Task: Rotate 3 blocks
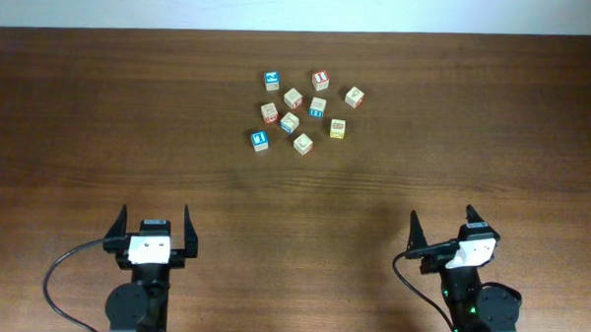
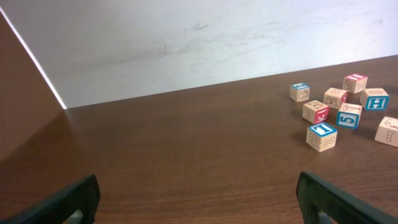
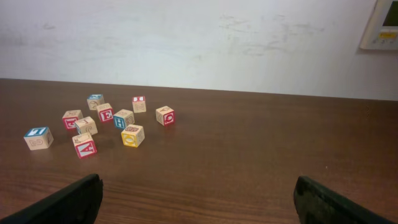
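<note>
Down at the near edge, the left gripper (image 1: 156, 215) and the right gripper (image 1: 442, 215) sit well apart, both with jaws spread wide, gripping nothing and touching nothing. Ahead of them lies a broad stretch of bare dark table (image 1: 100, 130), with plenty of room to either side. Then come the blocks, all bunched in one loose cluster toward the far middle, each flat on the wood with small gaps between. At the cluster's near left corner is the front blue block (image 1: 259, 139), with a tan block (image 1: 302, 143) near it. The yellow block (image 1: 337, 128) holds the right side. The back blue block (image 1: 271, 79) sits at the far left, with a red-topped block (image 1: 320, 79) near it. Two more blue-printed ones stand in the middle. Beyond the cluster, a strip of wood runs to the far edge, where a pale wall (image 3: 186, 37) rises. The right wrist view catches the yellow block's printed side face. The left wrist view cuts off the cluster's right side, and only dark fingertips (image 2: 68, 202) show along its bottom.
</note>
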